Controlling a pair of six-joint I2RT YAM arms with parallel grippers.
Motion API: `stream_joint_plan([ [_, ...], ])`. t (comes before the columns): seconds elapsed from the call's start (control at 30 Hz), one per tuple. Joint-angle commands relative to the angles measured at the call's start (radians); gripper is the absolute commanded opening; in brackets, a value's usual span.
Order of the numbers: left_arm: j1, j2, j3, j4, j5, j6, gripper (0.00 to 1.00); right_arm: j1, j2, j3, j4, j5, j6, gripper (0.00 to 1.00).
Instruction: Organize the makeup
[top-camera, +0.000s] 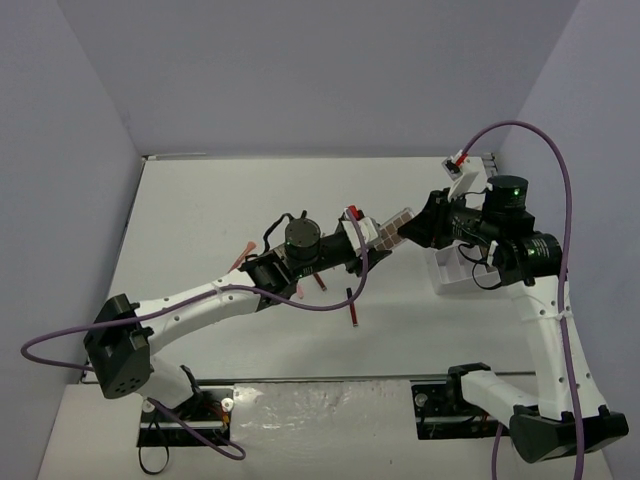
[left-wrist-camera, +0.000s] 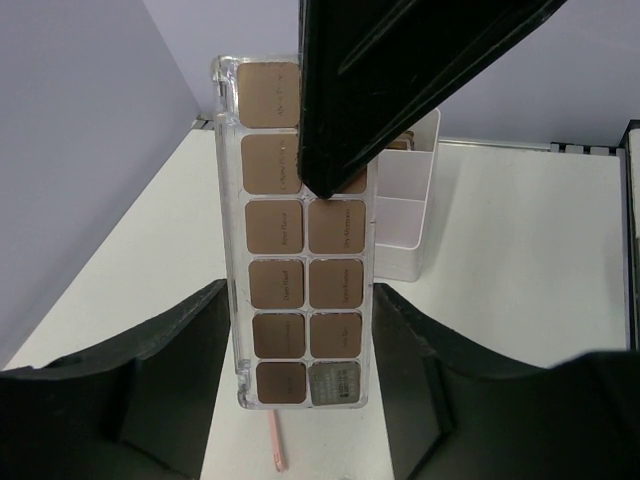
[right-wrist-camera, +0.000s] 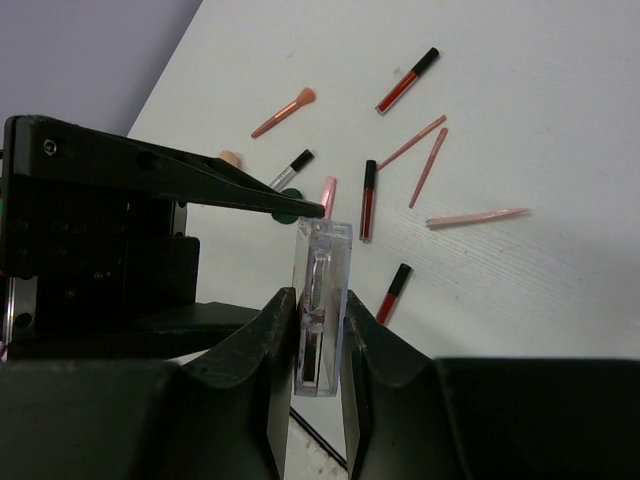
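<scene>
We see one brown palette (left-wrist-camera: 300, 280) held in the air just left of the white tray (top-camera: 447, 277), off the counter (top-camera: 200, 220), with both arms on it.

The left pincer (left-wrist-camera: 300, 295) is letting go of it. The left wrist view shows its two fingers at the palette's long edges near the bottom end, palette upright, pans facing the camera.

The right pincer (right-wrist-camera: 318, 310) is clamped on it. The right wrist view shows the palette edge-on with a finger tight against each flat face. The left wrist view gets only one right finger, a black bar crossing the top pans.

The top view gives layout, little detail. The pincers meet tip to tip beside the tray, with the palette a small brown strip between them. We can't read grip contact from there.

The tray shows in the top view, partly under the right arm, and in the left wrist view behind the palette. The right wrist view misses it.

Only the right wrist view shows the loose makeup well, all lying on the counter left of the tray, past the palette:
- a red tube (right-wrist-camera: 407, 80) with a black cap
- an orange-tipped brush (right-wrist-camera: 283, 112)
- three pink pencils (right-wrist-camera: 428, 166)
- two dark-red sticks (right-wrist-camera: 369, 200)
- a silver tube (right-wrist-camera: 290, 170)
- a beige sponge (right-wrist-camera: 231, 158)
- a green disc (right-wrist-camera: 290, 212), partly hidden by a left finger

The top view catches a few of these as thin marks. The left wrist view shows just one pink pencil end below the palette.
</scene>
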Motion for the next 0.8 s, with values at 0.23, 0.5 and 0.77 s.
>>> stream_joint_plan([
  [0.23, -0.002, -0.111, 0.051, -0.18, -0.29, -0.157, 0.97, 0.0, -0.066, -0.009, 0.025, 0.314, -0.171, 0.0],
  [0.5, 0.109, -0.293, 0.131, -0.849, -0.657, -0.365, 0.97, 0.0, -0.059, -0.044, 0.007, 0.678, -0.295, 0.0],
  [0.77, 0.445, -0.525, 0.025, -1.059, -0.554, -0.374, 0.97, -0.005, -0.016, -0.072, 0.046, 0.977, -0.362, 0.0],
])
